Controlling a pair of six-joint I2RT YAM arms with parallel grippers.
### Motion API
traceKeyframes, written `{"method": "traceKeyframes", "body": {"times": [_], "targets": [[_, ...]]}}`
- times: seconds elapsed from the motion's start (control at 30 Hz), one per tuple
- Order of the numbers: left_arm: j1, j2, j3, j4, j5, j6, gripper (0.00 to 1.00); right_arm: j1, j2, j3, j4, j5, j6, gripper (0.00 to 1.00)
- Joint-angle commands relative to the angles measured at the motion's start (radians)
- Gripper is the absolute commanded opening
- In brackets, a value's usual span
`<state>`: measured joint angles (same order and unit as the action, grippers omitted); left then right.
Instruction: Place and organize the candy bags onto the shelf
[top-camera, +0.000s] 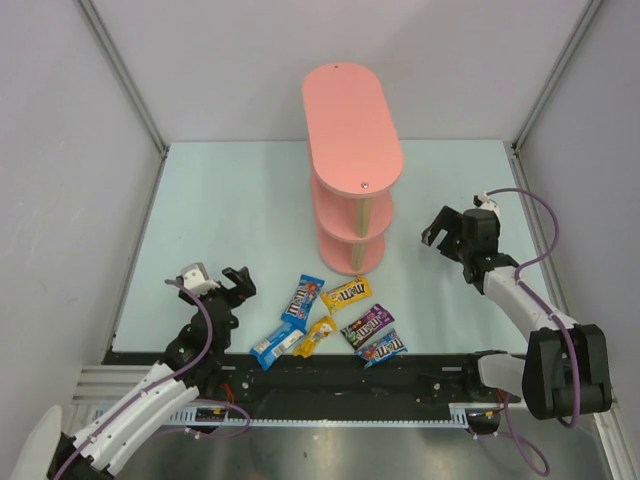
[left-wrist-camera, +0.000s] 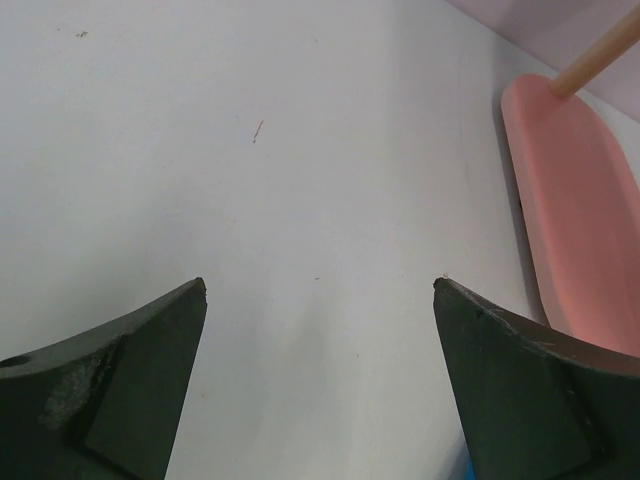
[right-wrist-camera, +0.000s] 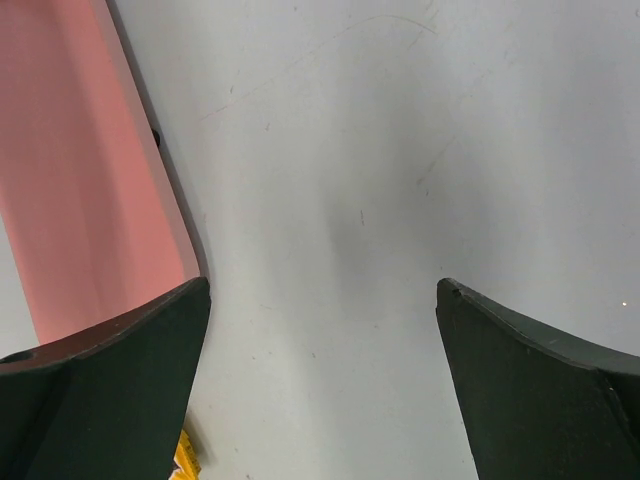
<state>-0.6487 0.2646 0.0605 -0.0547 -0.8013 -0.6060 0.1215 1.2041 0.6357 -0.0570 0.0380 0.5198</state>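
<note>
Top external: glossy flat candy bags beside oval-boarded pink shelf

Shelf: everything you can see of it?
The shelf is a pink three-tier stand: elongated oval boards, matte like painted wood, joined by pale wooden posts, a screw head at each end of the top board. It stands upright at the middle of the table. What shows of its boards is bare; only the table is seen touching it.
</note>
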Motion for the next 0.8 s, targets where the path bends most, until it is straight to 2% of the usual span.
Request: {"method": "traceKeyframes", "body": {"times": [0.0, 0.4, 0.57, 0.77], "targets": [[-0.003, 0.009, 0.013, 0.003, -0.013, -0.015, 1.0, -0.013, -0.037, -0.005, 0.02, -0.003, -0.006, 1.0], [-0.003, -0.01, 0.013, 0.021, 0.037, 0.011, 1.0, -0.02, -0.037, -0.004, 0.025, -0.027, 0.002, 1.0], [-0.026, 0.076, 0.021, -0.01, 0.125, -0.171, 1.0, -0.017, -0.043, -0.007, 0.02, -0.026, 0.017, 1.0], [-0.144, 0.282, 0.024, 0.121, 0.091, -0.219, 1.0, -0.014, -0.037, -0.005, 0.006, -0.009, 0.016, 1.0]]}}
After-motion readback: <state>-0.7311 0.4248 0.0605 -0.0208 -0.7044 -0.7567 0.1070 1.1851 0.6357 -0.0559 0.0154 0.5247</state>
